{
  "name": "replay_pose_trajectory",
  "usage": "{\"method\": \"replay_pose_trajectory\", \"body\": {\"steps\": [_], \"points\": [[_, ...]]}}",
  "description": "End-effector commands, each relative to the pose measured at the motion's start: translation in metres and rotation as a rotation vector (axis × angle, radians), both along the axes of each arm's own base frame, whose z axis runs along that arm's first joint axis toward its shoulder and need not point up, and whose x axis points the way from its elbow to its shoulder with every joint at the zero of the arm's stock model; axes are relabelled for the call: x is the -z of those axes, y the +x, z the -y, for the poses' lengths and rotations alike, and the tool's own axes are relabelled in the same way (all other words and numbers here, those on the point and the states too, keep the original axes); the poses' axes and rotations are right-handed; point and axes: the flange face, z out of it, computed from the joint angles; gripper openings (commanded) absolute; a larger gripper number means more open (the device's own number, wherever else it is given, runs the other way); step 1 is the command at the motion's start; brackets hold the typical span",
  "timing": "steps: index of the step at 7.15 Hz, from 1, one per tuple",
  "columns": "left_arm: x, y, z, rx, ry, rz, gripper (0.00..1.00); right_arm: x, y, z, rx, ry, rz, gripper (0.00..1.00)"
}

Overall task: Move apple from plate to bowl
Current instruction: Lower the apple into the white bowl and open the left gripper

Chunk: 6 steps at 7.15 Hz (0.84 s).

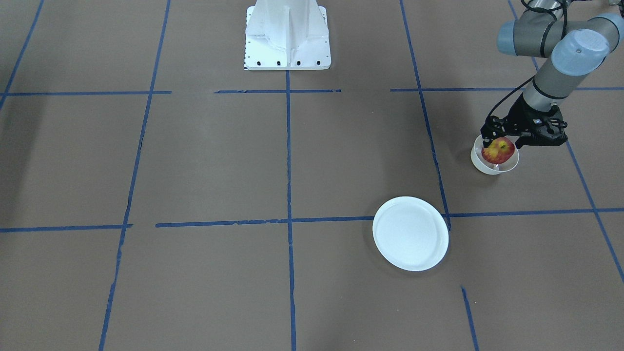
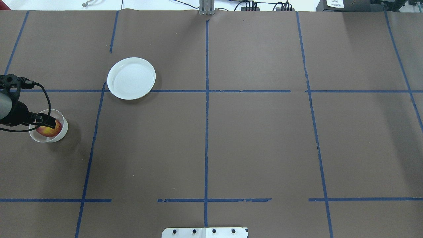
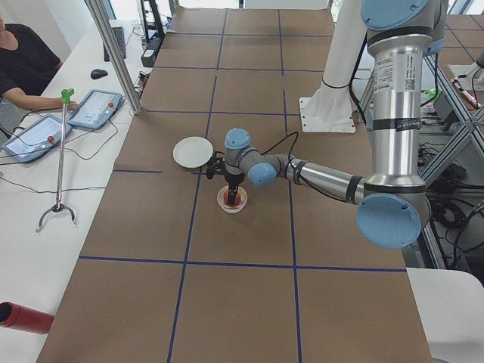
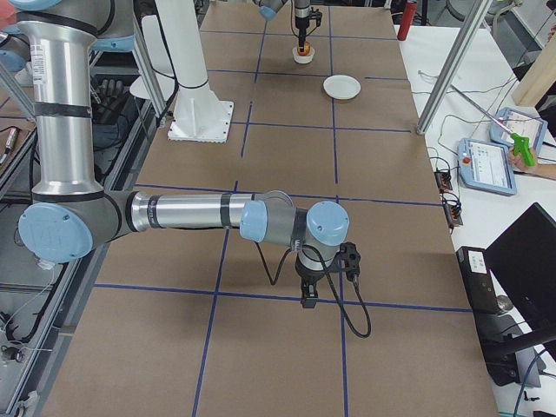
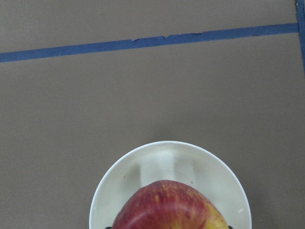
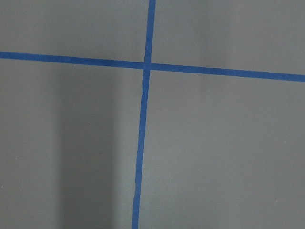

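Hanging over the bowl (image 1: 489, 168) on the robot's left side of the table (image 1: 195, 170), the left gripper (image 1: 501, 144) is letting go of the apple (image 1: 498, 152), one finger on each side, spread about as wide as the fruit. The apple sits inside the bowl's rim, with its top showing above it. The plate (image 1: 410, 234) lies well apart, nearer the table's middle. The right gripper (image 4: 306, 297) points down over blue tape lines (image 6: 143, 119) far off; whether it is wide or narrow cannot be told.
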Motion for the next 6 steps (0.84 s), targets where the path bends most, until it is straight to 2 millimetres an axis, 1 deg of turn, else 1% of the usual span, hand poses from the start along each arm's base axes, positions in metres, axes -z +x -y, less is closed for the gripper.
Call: {"method": "replay_pose_trajectory", "body": {"steps": [1,2,3,4,5,6], "points": [[0.010,-0.001,0.000,-0.009,0.005,-0.029,1.00,-0.001,0.000,-0.001,0.000,-0.001,0.000,1.00],[0.025,-0.002,-0.002,-0.017,0.018,-0.054,1.00,0.000,0.000,0.000,0.000,0.000,0.000,1.00],[0.044,-0.007,-0.002,-0.010,0.043,-0.074,1.00,0.000,0.000,0.000,0.000,0.000,0.000,1.00],[0.051,-0.022,0.006,-0.006,0.083,-0.077,1.00,0.000,0.000,0.000,0.000,0.000,0.000,1.00],[0.060,-0.052,0.028,-0.031,0.203,-0.058,1.00,0.000,0.000,0.000,0.000,0.000,0.000,1.00],[0.059,-0.091,0.040,-0.027,0.260,-0.045,1.00,0.000,0.000,0.000,0.000,-0.001,0.000,1.00]]}}
